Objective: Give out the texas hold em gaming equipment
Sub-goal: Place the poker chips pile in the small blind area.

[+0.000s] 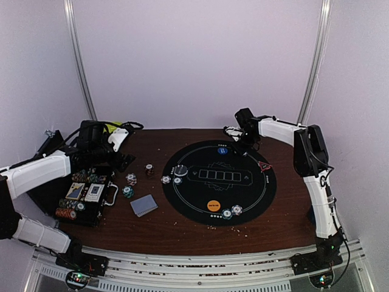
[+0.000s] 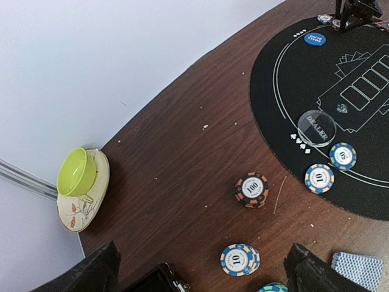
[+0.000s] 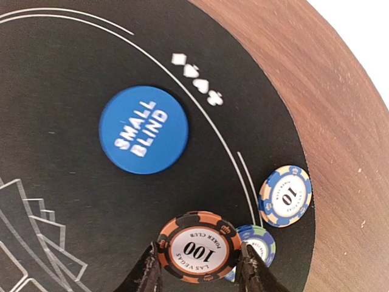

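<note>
The black-and-orange 100 poker chip (image 3: 197,246) is pinched between the right fingers (image 3: 146,275) at the edge of the black mat (image 3: 55,91), near the blue Small Blind button (image 3: 143,129). The left fingers (image 2: 91,271) stand wide apart, holding nothing, above the desk (image 2: 182,152).

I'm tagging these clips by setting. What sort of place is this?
Probably a robot test booth staged as a poker table: bare white walls close in a wooden table carrying a round black poker mat and chips.
</note>
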Available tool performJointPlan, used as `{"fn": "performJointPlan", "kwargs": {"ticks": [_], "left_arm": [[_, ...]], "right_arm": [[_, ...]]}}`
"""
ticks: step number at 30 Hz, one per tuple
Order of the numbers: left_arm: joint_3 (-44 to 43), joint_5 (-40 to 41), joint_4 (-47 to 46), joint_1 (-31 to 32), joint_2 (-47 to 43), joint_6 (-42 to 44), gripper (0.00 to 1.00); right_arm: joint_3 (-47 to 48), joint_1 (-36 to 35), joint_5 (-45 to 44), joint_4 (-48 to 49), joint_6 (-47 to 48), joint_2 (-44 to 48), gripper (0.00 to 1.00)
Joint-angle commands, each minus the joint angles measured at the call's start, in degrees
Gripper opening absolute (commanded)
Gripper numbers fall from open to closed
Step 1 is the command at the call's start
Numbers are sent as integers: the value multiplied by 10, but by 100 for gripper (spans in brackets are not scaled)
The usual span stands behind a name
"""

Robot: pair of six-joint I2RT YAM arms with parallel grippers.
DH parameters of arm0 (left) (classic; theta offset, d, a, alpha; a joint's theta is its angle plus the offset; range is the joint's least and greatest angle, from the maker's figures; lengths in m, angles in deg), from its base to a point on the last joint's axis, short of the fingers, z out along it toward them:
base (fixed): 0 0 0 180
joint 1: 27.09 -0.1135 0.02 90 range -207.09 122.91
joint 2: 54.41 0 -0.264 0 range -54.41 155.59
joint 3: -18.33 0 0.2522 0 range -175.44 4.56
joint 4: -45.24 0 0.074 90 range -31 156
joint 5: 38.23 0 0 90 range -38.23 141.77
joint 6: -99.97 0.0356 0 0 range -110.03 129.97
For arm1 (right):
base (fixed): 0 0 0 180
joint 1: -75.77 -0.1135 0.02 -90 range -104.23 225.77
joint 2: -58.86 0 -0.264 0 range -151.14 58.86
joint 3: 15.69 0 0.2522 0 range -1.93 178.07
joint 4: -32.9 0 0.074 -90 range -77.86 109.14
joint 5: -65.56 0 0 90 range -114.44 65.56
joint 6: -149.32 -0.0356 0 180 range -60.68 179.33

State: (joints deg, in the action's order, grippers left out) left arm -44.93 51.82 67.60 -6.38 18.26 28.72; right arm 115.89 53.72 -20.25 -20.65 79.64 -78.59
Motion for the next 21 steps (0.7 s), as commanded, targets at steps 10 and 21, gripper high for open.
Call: {"fn": "performJointPlan", "kwargs": {"ticks": [10,21], "left_arm": [[2,5,-29,-5,8,2,98],[2,4,-28,-4,9,2,98]], "right_arm": [[35,14,3,13,-14,-33,30],[49,14,11,11,-19,-42,30]]}}
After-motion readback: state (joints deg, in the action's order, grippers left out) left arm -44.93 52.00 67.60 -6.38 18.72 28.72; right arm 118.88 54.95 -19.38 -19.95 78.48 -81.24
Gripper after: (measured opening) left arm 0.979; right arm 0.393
